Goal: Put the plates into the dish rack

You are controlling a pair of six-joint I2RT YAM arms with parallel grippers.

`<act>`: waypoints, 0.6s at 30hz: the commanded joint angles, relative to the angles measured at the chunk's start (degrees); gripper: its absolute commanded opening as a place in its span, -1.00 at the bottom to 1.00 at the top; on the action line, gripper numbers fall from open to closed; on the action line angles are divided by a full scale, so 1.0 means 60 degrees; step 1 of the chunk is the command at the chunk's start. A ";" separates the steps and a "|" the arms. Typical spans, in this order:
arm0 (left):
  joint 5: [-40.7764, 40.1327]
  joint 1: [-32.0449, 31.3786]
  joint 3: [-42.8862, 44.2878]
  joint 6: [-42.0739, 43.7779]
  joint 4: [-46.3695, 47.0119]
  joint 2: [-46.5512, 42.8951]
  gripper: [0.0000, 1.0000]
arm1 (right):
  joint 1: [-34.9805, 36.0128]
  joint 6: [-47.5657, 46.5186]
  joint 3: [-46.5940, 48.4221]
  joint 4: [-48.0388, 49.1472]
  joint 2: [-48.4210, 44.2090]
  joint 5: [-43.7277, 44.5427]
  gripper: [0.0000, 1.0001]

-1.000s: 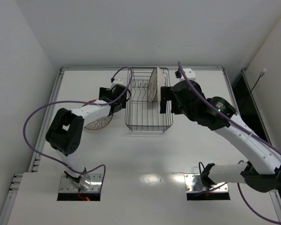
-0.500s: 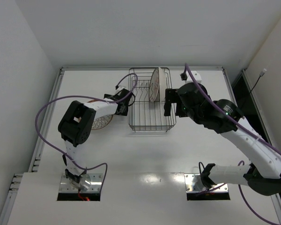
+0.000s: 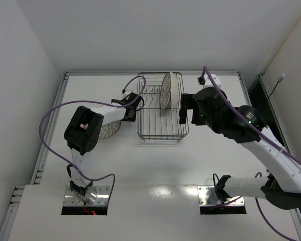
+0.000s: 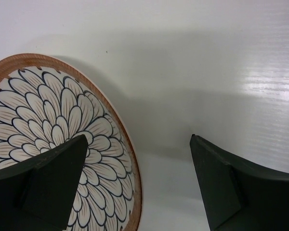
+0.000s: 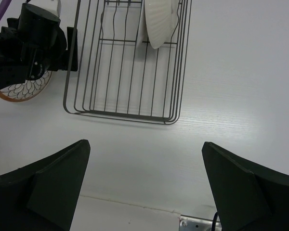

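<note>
An orange-rimmed plate (image 4: 48,115) with a petal pattern lies flat on the table left of the dish rack (image 3: 160,128); it also shows in the top view (image 3: 108,130) and the right wrist view (image 5: 20,90). My left gripper (image 4: 139,166) is open and empty low over the plate's right rim, one finger over the plate and one over bare table; in the top view it (image 3: 129,114) sits against the rack's left side. A plate (image 3: 166,90) stands on edge in the rack's far right part (image 5: 160,21). My right gripper (image 3: 186,114) is open and empty, above the table right of the rack (image 5: 127,62).
The left arm's wrist and purple cable (image 5: 33,38) sit beside the rack's left wall. The rack's divider prongs (image 3: 149,93) stand at its far end. White walls bound the table at back and sides. The arm bases (image 3: 88,193) are at the near edge.
My left arm swung its elbow in and its gripper moved down, closer to the table over the plate's rim. My right gripper drew back a little to the right of the rack.
</note>
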 commanded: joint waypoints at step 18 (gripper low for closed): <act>-0.1195 0.0816 0.0278 -0.0725 -0.0924 0.1112 0.34 | -0.0069 0.0029 0.1891 -0.0991 0.0695 0.0290 1.00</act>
